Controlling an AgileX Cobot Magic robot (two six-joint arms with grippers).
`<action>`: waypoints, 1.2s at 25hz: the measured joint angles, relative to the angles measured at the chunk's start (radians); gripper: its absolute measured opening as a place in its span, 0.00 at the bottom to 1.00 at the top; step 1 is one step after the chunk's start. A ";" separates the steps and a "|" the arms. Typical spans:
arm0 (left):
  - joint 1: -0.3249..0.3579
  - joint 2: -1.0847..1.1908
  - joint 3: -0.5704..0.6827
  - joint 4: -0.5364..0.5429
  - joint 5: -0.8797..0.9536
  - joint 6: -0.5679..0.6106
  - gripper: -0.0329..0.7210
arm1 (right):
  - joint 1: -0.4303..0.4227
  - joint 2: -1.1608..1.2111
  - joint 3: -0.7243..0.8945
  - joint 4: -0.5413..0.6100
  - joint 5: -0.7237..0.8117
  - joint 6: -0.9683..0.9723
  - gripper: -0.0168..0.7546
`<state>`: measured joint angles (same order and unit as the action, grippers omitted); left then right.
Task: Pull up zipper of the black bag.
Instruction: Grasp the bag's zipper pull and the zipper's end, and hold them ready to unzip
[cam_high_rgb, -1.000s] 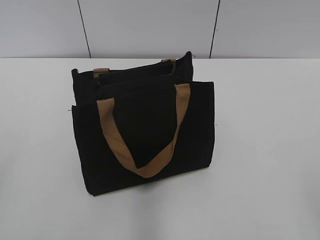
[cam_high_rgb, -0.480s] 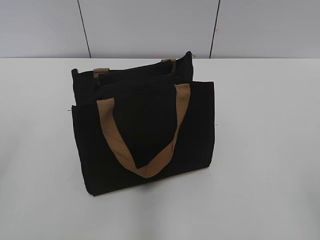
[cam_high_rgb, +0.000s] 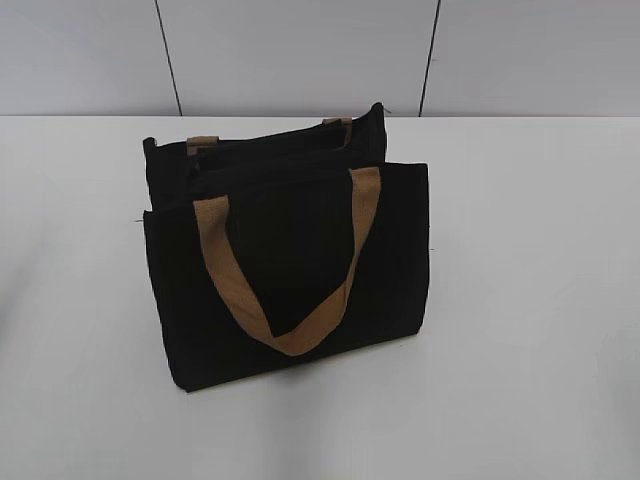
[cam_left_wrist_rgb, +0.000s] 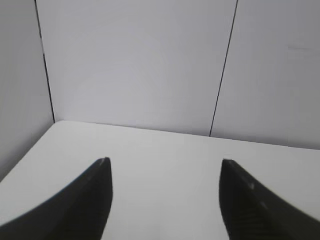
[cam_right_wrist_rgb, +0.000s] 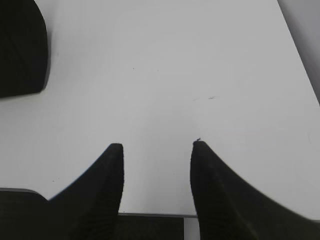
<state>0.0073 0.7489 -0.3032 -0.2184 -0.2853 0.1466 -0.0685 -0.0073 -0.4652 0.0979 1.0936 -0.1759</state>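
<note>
Apart, each pincer, left (cam_left_wrist_rgb: 165, 162) and right (cam_right_wrist_rgb: 156, 146), hovers spread and empty above the table (cam_high_rgb: 520, 300).

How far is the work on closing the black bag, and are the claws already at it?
Nothing looks done yet. The black bag stands alone on the white table, its top edge gaping a little at the zipper. Nothing is in hand: the left claw and the right claw are both open over bare table. Still left: reach the bag, grip the pull, close it.
</note>
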 joint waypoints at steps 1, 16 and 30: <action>0.000 0.043 0.000 0.009 -0.039 -0.025 0.72 | 0.000 0.000 0.000 0.000 0.000 0.000 0.46; 0.000 0.534 0.047 0.638 -0.541 -0.439 0.71 | 0.000 0.000 0.000 0.001 0.000 0.000 0.46; 0.000 0.936 0.170 0.834 -0.917 -0.449 0.71 | 0.000 0.000 0.000 0.001 0.000 0.000 0.46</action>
<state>0.0073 1.6852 -0.1329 0.6159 -1.2026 -0.3025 -0.0685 -0.0073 -0.4652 0.0990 1.0936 -0.1759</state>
